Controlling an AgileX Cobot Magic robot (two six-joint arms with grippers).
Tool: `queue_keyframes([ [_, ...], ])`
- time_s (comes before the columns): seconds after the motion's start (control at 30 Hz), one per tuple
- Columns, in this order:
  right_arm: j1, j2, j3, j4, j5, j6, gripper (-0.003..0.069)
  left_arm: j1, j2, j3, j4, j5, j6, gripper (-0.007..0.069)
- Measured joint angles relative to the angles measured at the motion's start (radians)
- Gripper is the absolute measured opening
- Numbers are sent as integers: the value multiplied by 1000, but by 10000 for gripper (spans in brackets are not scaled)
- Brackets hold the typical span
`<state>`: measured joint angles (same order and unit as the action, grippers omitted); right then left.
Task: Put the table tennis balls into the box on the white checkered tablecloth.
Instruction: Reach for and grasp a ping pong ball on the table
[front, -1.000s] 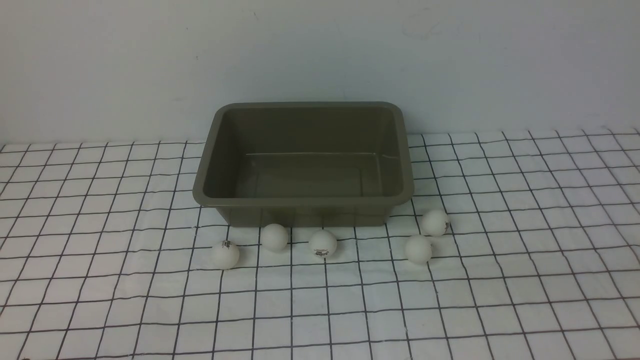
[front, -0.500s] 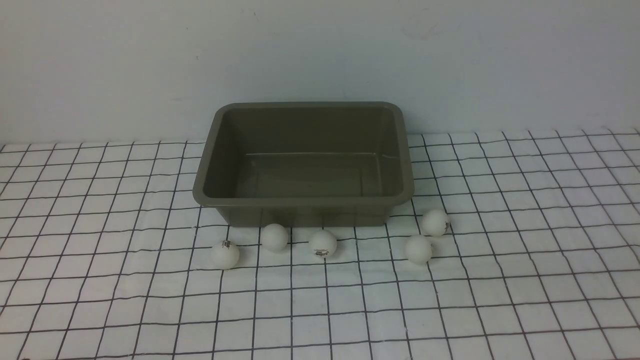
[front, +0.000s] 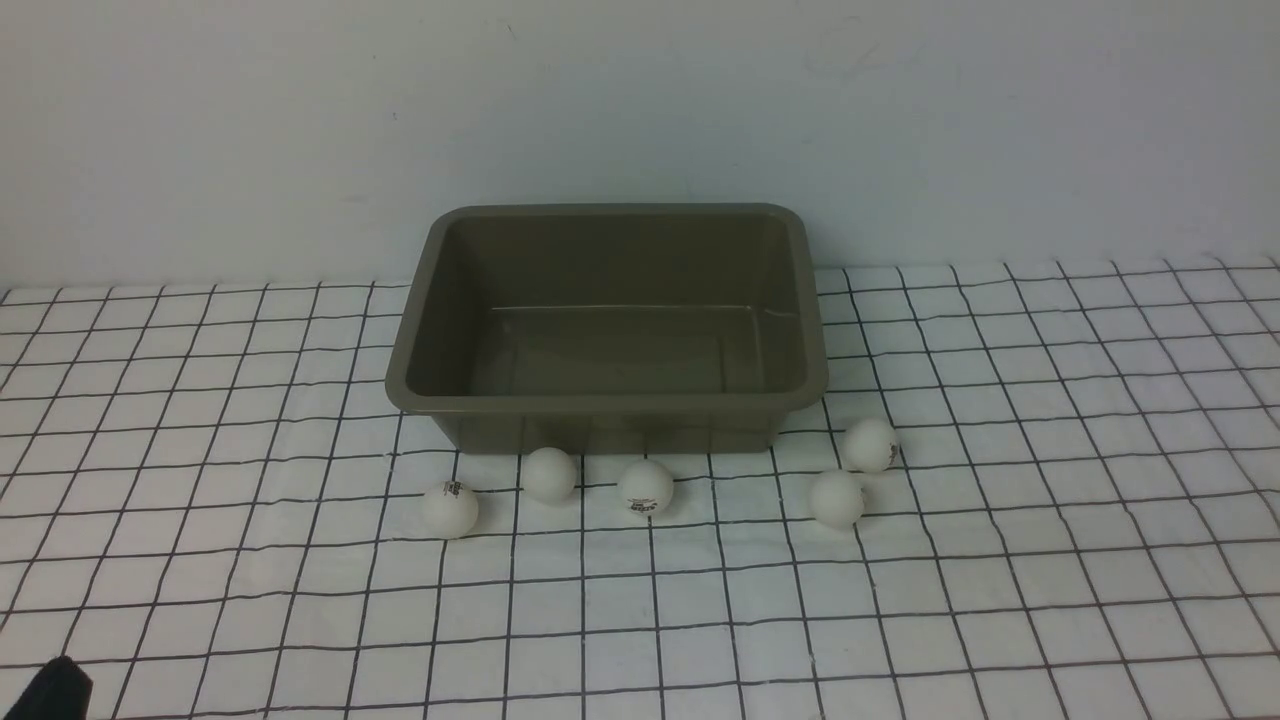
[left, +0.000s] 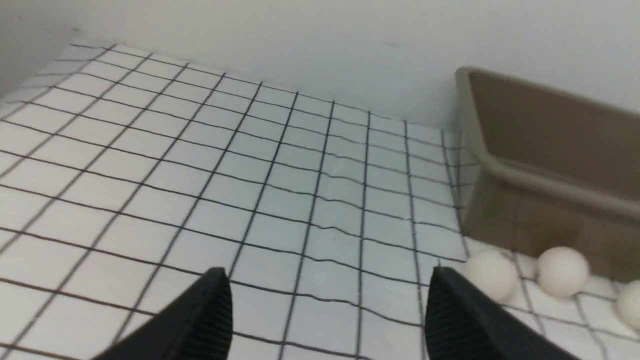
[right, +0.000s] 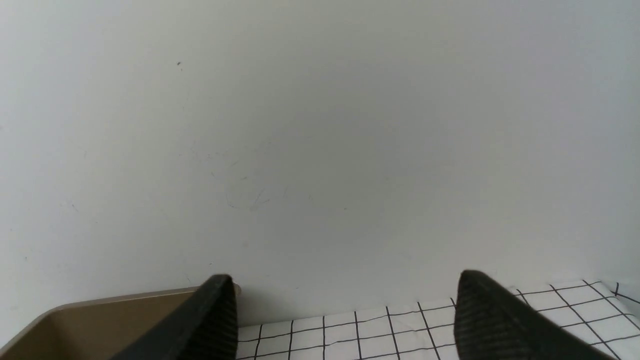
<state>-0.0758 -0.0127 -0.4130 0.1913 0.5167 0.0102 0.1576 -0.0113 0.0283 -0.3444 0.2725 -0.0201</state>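
The left end effector (left: 327, 280) sits nearest the robot, low over the white checkered tablecloth with its thin black grid (front: 900, 620). Its two black ribbed fingers are spread wide with nothing between them. The dark sliver in the lower left corner of the front view is probably its tip, though too little shows to be sure. The right end effector (right: 345, 280) is likewise released and empty, pointed at the pale grey wall (right: 320, 125).

Further out, the five small white matte table tennis balls (front: 645, 487) lie loose on the cloth along the box's near side. Three are strung leftward, ending at the leftmost ball (front: 450, 508), and two sit close together off the right near corner. Behind them stands the rectangular olive-grey plastic box (front: 600, 404), with nothing inside.

The balls should be very light, stiff-shelled, smooth and quick to roll, so a glancing touch would likely send one away. The best hold is probably across the widest part, with the fingers straddling it squarely from above and closing gently.

Only the front view shows all five balls and the box's bare floor. The left wrist view catches just three balls beside the box's wall, but shows the finger spread. The right wrist view shows no ball, only a corner of the box.
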Motion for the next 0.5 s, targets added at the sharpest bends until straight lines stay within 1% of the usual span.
queue_keyframes([
  [0.03,0,0,0,3,1,0,525,0,0,0,-50,-7,-1,468],
  [0.07,0,0,0,3,1,0,525,0,0,0,-50,-9,-1,468],
  [0.1,0,0,0,6,5,0,525,0,0,0,-118,-48,-1,468],
  [0.23,0,0,0,8,55,0,525,0,0,0,-180,-100,-1,468],
  [0.3,0,0,0,17,84,-1,525,0,0,0,-196,-119,20,468],
  [0.37,0,0,0,39,107,-28,525,0,0,-19,-196,-93,66,468],
  [0.43,0,0,-1,81,114,-69,525,0,0,-68,-203,-47,129,468],
  [0.5,0,0,-5,133,116,-121,525,0,0,-108,-227,-11,162,468],
])
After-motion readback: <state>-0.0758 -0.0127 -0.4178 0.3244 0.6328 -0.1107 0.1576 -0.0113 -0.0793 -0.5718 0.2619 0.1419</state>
